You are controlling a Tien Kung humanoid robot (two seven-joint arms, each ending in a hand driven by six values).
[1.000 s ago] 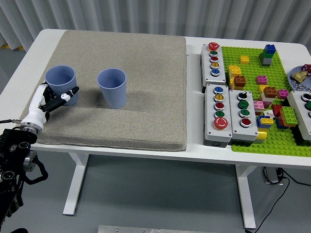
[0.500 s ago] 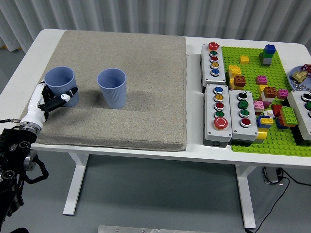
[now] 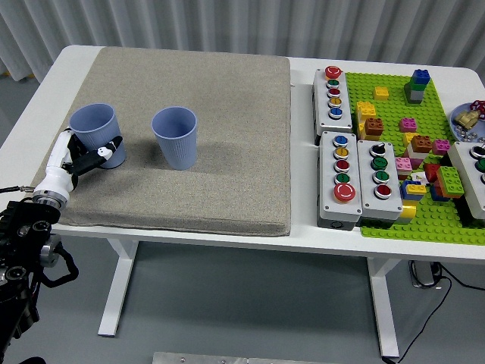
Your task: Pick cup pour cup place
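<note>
Clasping the left blue cup (image 3: 95,132) low on its wall at the grey mat's (image 3: 227,182) left edge, the left hand (image 3: 76,158) should squeeze gently, since such a thin, light cup likely buckles and tips easily.

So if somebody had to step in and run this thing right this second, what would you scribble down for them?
Left hand: fingers closed around the left cup, low on its side. The cup looks slightly tilted; I cannot tell whether it is off the mat.
Right hand: not in view.
Things: both blue cups are on the grey mat; the right cup stands upright, apart from the left one and untouched.
Done: the left cup is gripped.
Left: lift it, pour into the right cup, set it back down.
What is inside the cups cannot be made out.
</note>
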